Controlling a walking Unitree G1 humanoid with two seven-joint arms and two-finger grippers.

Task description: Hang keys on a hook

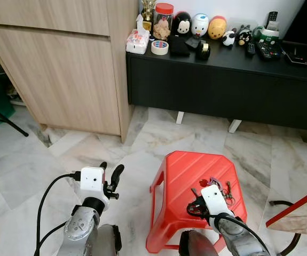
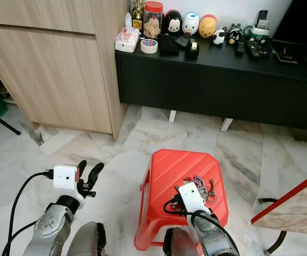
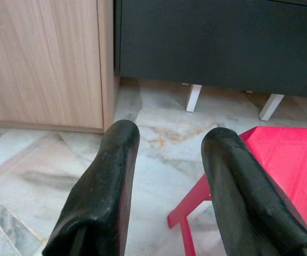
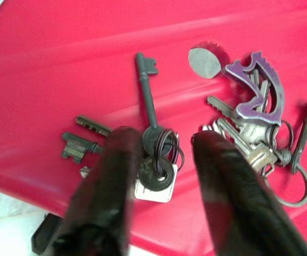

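Keys (image 4: pixel 206 133) lie on stool (image 1: pixel 188 170), cabinet (image 1: pixel 222 80) behind

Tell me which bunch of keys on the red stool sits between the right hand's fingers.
The dark long-shafted key set with the white tag lies between the open right hand's fingers. The purple-fob bunch lies off to one side.

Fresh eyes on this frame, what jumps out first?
The bright red plastic stool on the pale marble floor, with bunches of metal keys lying on its seat. The right gripper hovers open just above them, fingers straddling a dark long-shafted key. Behind, a black low cabinet carries a row of small round toy figures.
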